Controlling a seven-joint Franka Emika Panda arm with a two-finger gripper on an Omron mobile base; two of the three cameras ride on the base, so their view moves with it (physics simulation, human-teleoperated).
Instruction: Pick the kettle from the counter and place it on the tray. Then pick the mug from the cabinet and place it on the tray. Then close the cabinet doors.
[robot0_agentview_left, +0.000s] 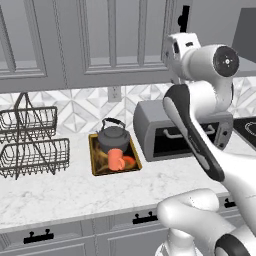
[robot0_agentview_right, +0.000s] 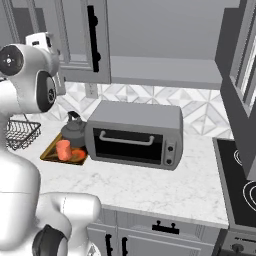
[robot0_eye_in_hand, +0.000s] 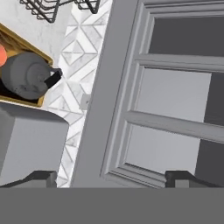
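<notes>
So, from the left: I see the kettle (robot0_agentview_left: 113, 136) and mug (robot0_agentview_left: 117, 160) both sitting on the tray (robot0_agentview_left: 96, 161) left of the toaster oven (robot0_agentview_left: 172, 132). To the right, my gripper (robot0_eye_in_hand: 111, 179), fingers spread wide and empty, faces a cabinet door (robot0_eye_in_hand: 170, 100); closing the doors remains.

The counter (robot0_agentview_left: 75, 192) bears the tray (robot0_agentview_left: 95, 155), toaster oven (robot0_agentview_right: 132, 132) and wire baskets (robot0_agentview_left: 32, 145).

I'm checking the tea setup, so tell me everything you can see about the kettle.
The kettle is squat, rounded and dark grey, metal by its look, with a lid knob and an arched black handle. It stands upright at the back of the golden-rimmed tray on the counter, just left of the toaster oven. The orange-red mug stands right in front of it; whether they touch is unclear.
</notes>
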